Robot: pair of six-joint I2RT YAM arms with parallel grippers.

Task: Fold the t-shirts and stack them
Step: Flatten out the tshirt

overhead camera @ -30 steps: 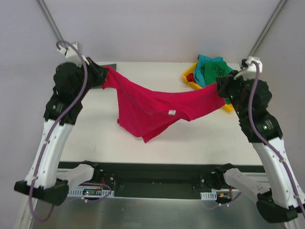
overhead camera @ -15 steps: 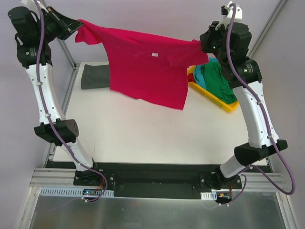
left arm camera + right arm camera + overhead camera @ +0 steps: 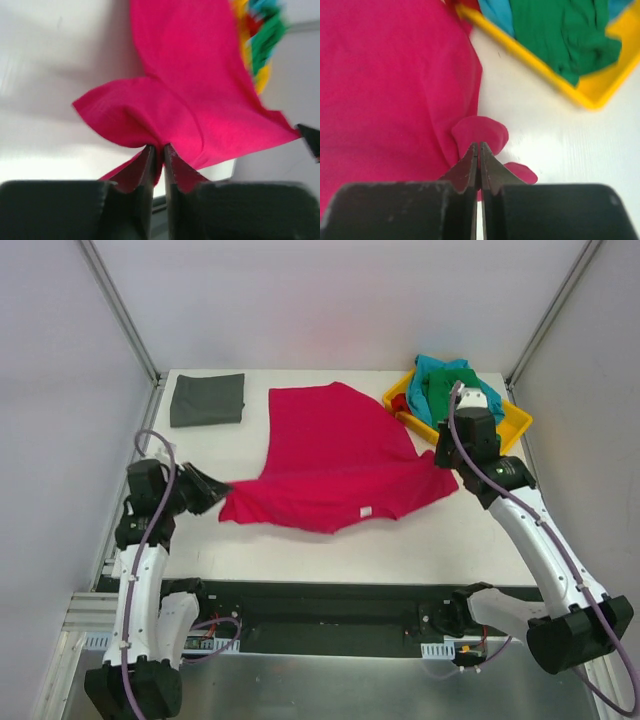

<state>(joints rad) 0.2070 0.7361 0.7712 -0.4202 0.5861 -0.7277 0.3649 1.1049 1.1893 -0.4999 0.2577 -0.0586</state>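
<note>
A white table fills the work area, closed in by pale walls and slanted metal frame posts. The crimson t-shirt lies spread across the table's middle, with a small white label showing close to its near edge. The dark grey t-shirt sits folded at the far left corner, well apart from it.

The left gripper has its fingers closed on the crimson shirt's left corner. The right gripper is clamped on the right corner in the same way.

At the far right, a yellow tray holds the green t-shirt and the teal t-shirt, bunched together.

The right arm's wrist covers part of the tray's near side, and the heaped cloth hides most of its floor. A small red patch at the tray's left corner is too small to identify. The left wrist view is blurred toward the tray.
</note>
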